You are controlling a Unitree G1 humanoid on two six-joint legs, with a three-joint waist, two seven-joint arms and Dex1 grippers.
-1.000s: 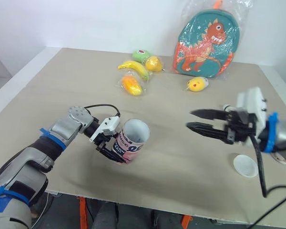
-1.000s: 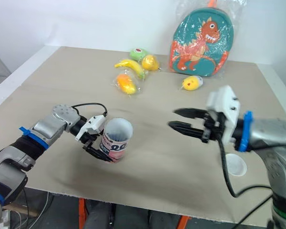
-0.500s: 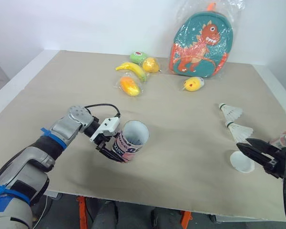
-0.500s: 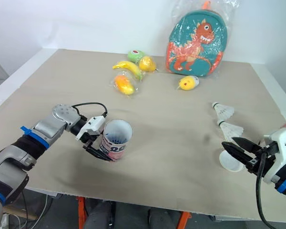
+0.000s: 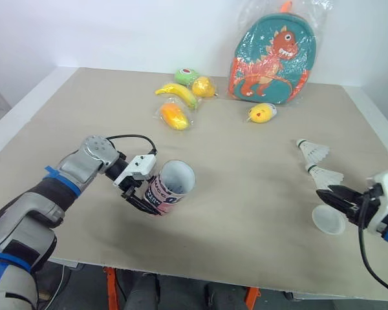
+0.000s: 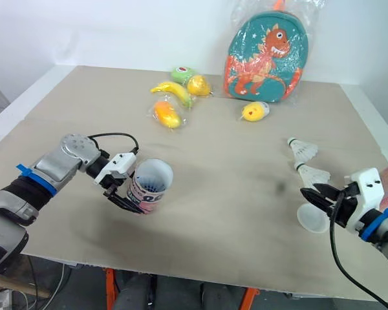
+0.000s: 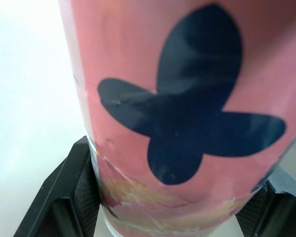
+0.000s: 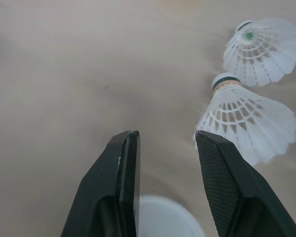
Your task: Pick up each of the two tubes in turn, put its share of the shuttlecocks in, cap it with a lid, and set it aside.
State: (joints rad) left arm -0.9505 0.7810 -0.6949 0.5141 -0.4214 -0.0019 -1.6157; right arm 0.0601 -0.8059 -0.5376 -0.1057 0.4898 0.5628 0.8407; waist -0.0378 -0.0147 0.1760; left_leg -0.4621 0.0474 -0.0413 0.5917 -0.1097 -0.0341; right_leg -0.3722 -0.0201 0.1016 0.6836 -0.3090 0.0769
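Left gripper lower left of centre, fingers clamped on pink printed cardboard tube, tilted, mouth open, white feathered shuttlecock at right, second shuttlecock just below it, right gripper at lower right, fingers narrowly parted, empty, tips over white round lid.

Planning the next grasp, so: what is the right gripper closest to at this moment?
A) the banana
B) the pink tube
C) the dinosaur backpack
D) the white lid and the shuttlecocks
D: the right gripper, open, hovers just over the white lid, with the nearer shuttlecock close beside its fingertips.
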